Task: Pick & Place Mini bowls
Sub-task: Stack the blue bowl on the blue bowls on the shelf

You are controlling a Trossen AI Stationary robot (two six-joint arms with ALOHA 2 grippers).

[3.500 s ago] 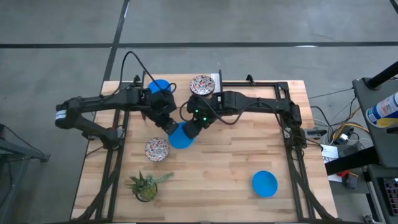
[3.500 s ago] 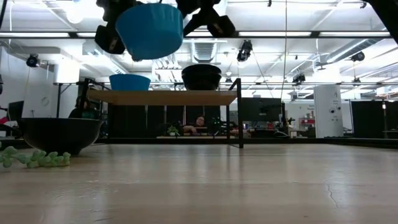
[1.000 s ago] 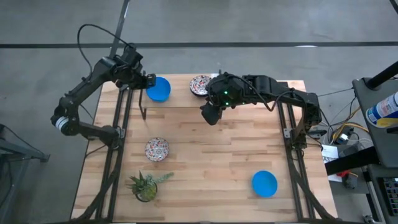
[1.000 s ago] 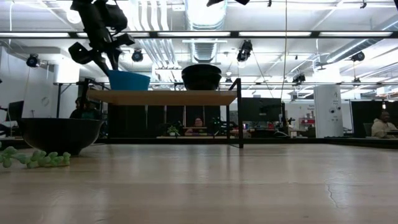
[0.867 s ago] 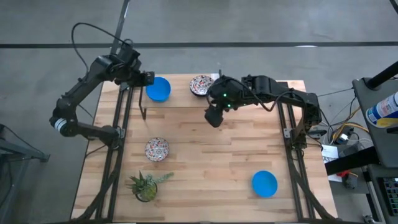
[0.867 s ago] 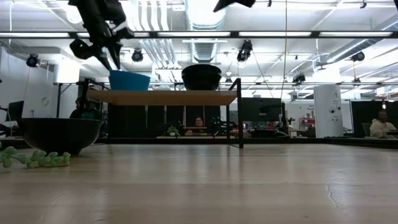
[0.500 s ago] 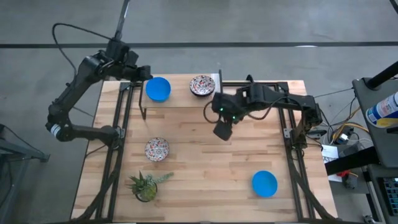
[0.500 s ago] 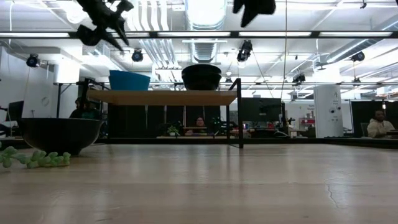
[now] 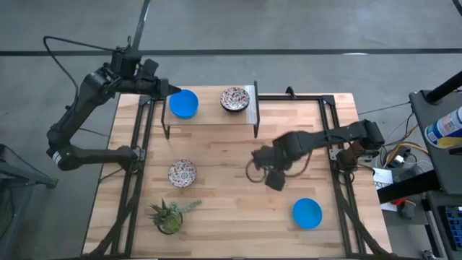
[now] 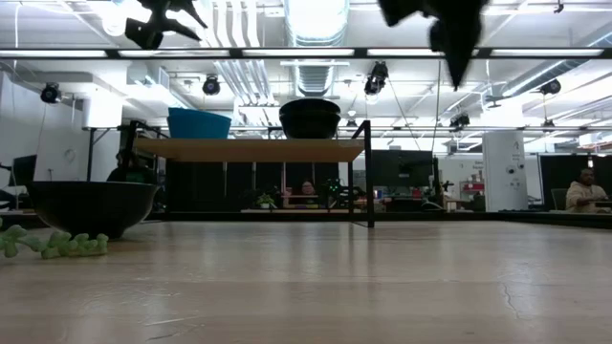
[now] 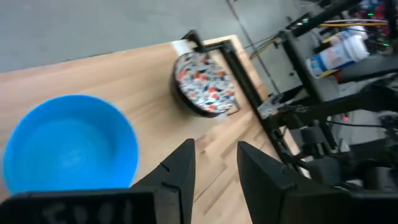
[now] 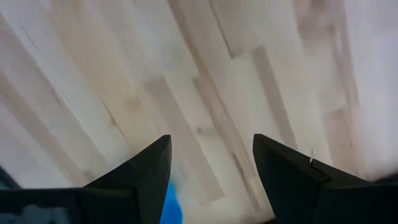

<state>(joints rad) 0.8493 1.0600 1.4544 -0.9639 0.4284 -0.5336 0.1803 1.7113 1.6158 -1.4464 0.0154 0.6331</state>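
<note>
Two robot arms over a wooden table [image 9: 216, 217] set with mini bowls, both grippers empty.

The left gripper [image 9: 164, 90] sits at the table's far left edge, fingers parted, just beside a blue bowl [image 9: 184, 103] on a raised shelf [image 9: 209, 117]; a patterned bowl [image 9: 234, 99] stands on the same shelf, well apart from the blue one. The right gripper [image 9: 274, 180] hovers above bare wood near mid-table, fingers spread wide, close to a second blue bowl [image 9: 307, 213] at the near right. Another patterned bowl [image 9: 182, 172] rests on the left side, near a small green plant [image 9: 170, 214].
</note>
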